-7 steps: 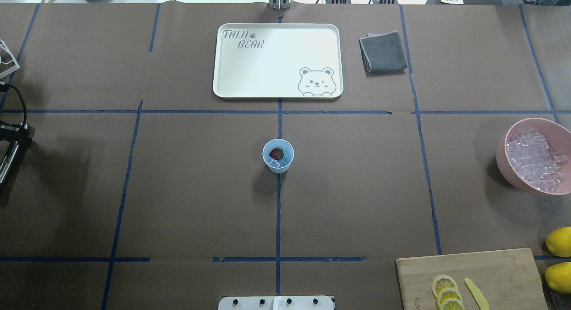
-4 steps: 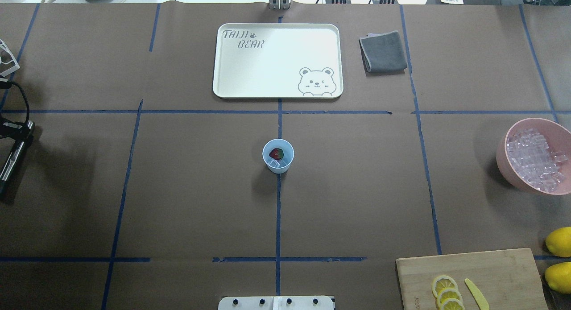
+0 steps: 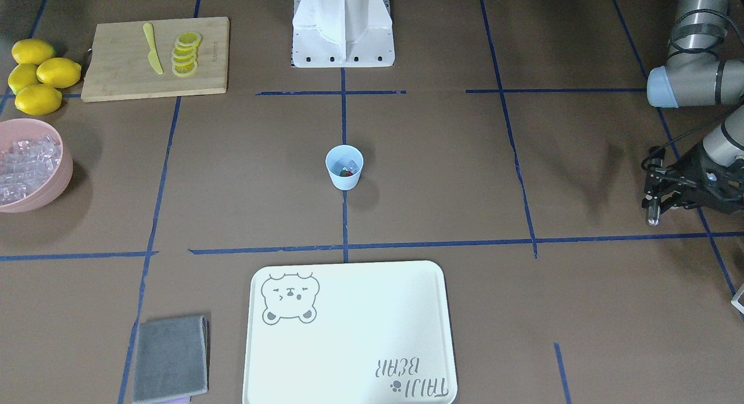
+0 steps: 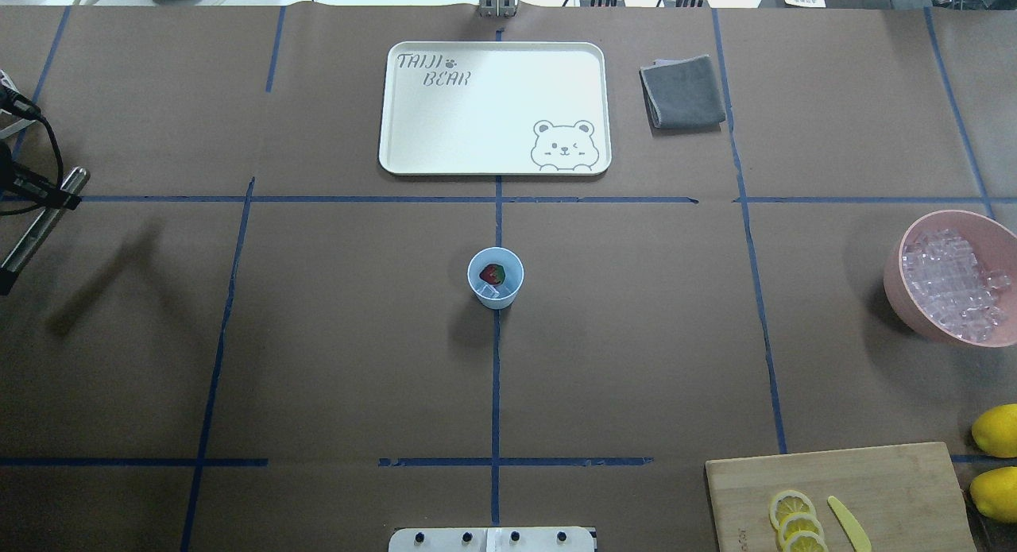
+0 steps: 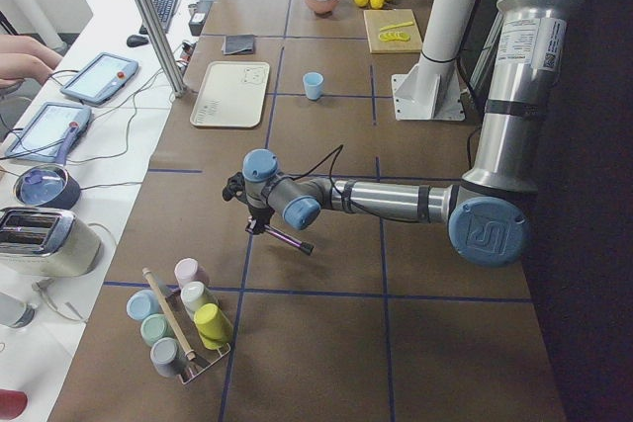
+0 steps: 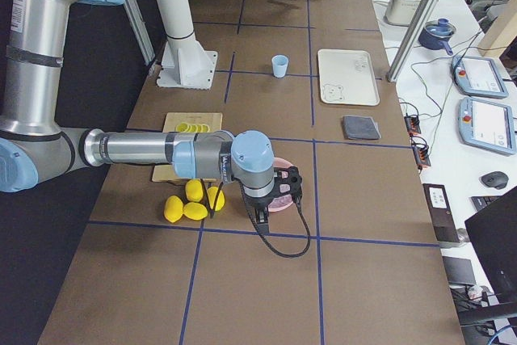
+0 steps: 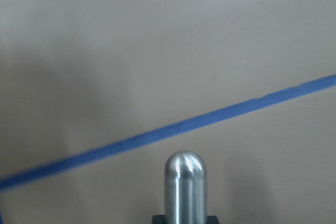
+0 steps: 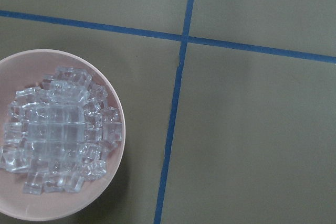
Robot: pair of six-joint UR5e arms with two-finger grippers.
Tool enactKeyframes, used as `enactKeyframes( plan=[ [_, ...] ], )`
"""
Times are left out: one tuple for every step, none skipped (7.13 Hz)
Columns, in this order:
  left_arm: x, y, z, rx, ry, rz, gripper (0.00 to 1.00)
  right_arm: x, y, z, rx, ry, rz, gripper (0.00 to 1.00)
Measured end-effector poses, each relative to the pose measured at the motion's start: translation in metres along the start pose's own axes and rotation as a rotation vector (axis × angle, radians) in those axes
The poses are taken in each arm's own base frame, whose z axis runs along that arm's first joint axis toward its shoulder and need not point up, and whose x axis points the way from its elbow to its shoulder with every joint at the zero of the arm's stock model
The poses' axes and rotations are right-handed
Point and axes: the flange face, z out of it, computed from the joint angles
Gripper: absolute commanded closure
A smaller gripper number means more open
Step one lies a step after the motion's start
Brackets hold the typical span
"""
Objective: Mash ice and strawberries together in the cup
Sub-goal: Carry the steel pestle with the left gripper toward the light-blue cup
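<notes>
We see left claw (image 3: 660,197) clamped on metal rod (image 7: 185,187); right claw (image 6: 271,191): cannot tell. Mid-table cup (image 4: 495,278) holds whole strawberry (image 4: 493,274), ice (image 4: 491,291).

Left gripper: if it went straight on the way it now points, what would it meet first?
Probably the brown table cover, close to a blue tape line: the left wrist view shows nothing else ahead of the metal rod that the left gripper holds. The cup stands well aside.
</notes>
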Motion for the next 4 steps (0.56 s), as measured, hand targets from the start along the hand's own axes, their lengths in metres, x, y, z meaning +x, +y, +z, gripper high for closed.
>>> enactKeyframes(
  plan=[
    [0.023,-0.037,-0.026,0.072,0.006,0.107,0.99,0.000,0.000,0.000,0.000,0.000,0.001,0.01],
    [0.047,-0.069,-0.052,0.140,0.011,0.178,0.98,0.000,0.000,0.000,0.000,0.000,0.001,0.01],
    [0.072,-0.096,-0.076,0.205,0.022,0.212,0.98,0.000,0.000,0.000,0.000,0.000,0.001,0.01],
    [0.101,-0.119,-0.097,0.273,0.048,0.227,1.00,0.000,0.000,0.000,0.000,0.000,0.002,0.01]
  ],
)
